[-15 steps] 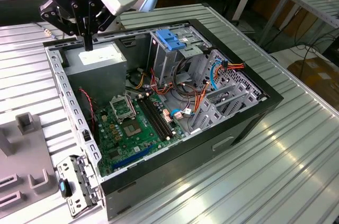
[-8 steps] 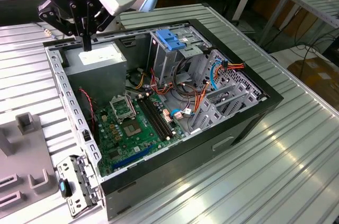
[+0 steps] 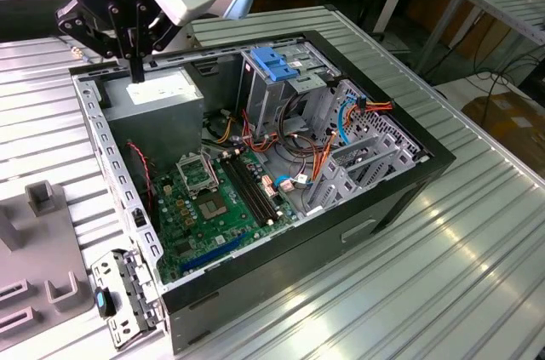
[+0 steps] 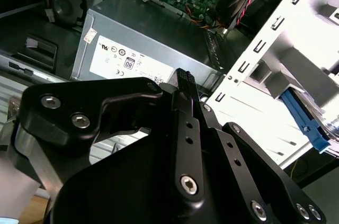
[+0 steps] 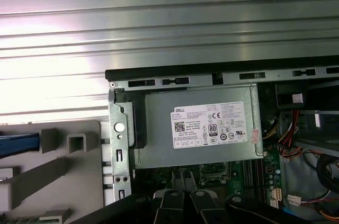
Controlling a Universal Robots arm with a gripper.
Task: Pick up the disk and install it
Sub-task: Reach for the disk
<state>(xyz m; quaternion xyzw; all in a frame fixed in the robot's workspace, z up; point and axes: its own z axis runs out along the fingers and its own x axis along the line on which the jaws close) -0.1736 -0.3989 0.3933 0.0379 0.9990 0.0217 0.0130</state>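
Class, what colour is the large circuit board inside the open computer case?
The circuit board is green; the exterior view shows it best.

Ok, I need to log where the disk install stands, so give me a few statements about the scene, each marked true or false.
1. The gripper hangs over the power supply. True.
2. The gripper holds the disk. False: it is shut on nothing. The disk, going by its blue edge in the first wrist view, lies at the grey fixture beside the case.
3. The computer case is closed by a side panel. False: it lies open, with the motherboard showing.
4. A light-blue latch sits on top of the drive cage. True.
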